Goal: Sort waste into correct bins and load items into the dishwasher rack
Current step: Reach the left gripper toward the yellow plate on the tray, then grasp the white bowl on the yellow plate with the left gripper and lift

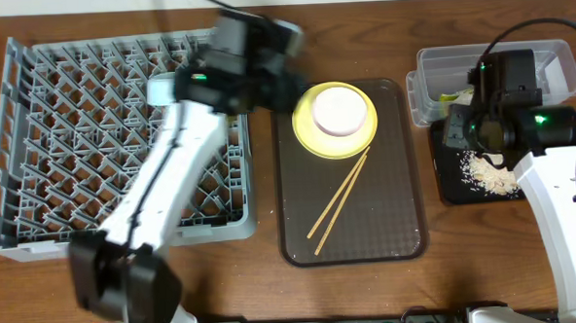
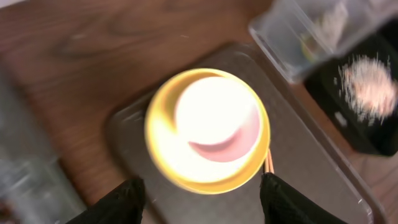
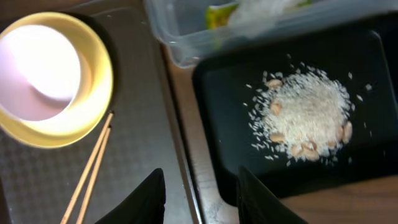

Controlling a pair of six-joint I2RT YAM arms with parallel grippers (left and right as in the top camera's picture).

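Note:
A round yellow plate (image 1: pixel 318 141) sits at the far end of a brown serving tray (image 1: pixel 388 225), with a white bowl (image 1: pixel 341 109) on it. Wooden chopsticks (image 1: pixel 337 204) lie slanted on the tray below the plate. My left gripper (image 2: pixel 202 202) is open and empty, just left of the plate (image 2: pixel 163 152), beside the grey dishwasher rack (image 1: pixel 63 142). My right gripper (image 3: pixel 200 199) is open and empty over the gap between the brown tray and the black tray (image 3: pixel 217 118). Loose rice (image 3: pixel 308 115) lies on the black tray. The clear tub (image 1: pixel 517 56) holds a green packet (image 3: pixel 217 14) and a white wrapper (image 3: pixel 261 9).
The left arm (image 1: pixel 162 177) stretches diagonally across the rack's right side. The right arm (image 1: pixel 562 198) comes up along the right table edge. Bare wooden table (image 1: pixel 264 279) shows in front of the rack and the tray.

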